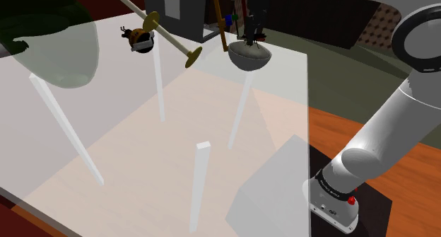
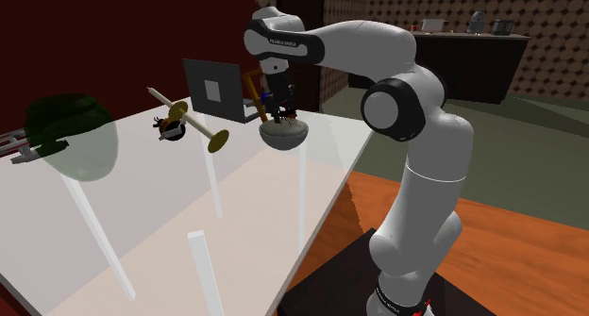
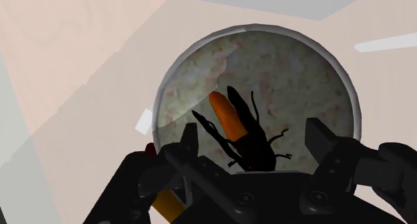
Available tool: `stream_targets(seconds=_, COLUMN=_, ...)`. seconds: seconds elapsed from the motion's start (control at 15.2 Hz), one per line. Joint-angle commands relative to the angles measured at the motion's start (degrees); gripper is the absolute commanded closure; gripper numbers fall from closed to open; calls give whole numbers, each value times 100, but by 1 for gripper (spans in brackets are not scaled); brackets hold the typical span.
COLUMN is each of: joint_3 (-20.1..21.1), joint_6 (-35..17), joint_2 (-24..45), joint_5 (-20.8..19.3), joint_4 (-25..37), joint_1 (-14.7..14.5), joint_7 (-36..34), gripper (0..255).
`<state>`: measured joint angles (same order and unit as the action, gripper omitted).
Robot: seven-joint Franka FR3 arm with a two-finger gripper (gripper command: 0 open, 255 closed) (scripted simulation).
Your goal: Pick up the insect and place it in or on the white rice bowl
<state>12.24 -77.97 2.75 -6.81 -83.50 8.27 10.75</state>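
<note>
the arm points its pincer [image 3: 254, 134] straight down over the grey bowl [image 3: 194, 69], fingers apart, the insect [image 3: 252, 152] between them.

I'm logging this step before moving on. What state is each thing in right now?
bowl: upright on the glass table.
insect: over the bowl's inside, not clasped.
gripper: open, just above the bowl.
rod with two discs: lying on the glass table, apart from the bowl.
</note>
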Motion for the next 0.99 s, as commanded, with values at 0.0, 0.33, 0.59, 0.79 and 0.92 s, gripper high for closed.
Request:
stream_targets(seconds=0.0, joint_3=0, joint_6=2, joint_2=2, joint_5=1, joint_4=-1, joint_1=0, joint_7=0, gripper=0)
stream_targets(seconds=0.33, joint_3=40, joint_6=474, joint_2=265, joint_5=-62, joint_4=722, joint_1=-54, joint_7=-25, gripper=0)
stream_targets(seconds=0.59, joint_3=77, joint_6=948, joint_2=570, joint_5=-144, joint_4=1488, joint_1=-126, joint_7=-47, gripper=0)
stream_targets(seconds=0.79, joint_3=77, joint_6=948, joint_2=570, joint_5=-144, joint_4=1488, joint_1=-126, joint_7=-47, gripper=0)
stream_targets(seconds=0.92, joint_3=77, joint_6=948, joint_2=570, joint_5=-144, joint_4=1488, joint_1=-126, joint_7=-47, gripper=0)
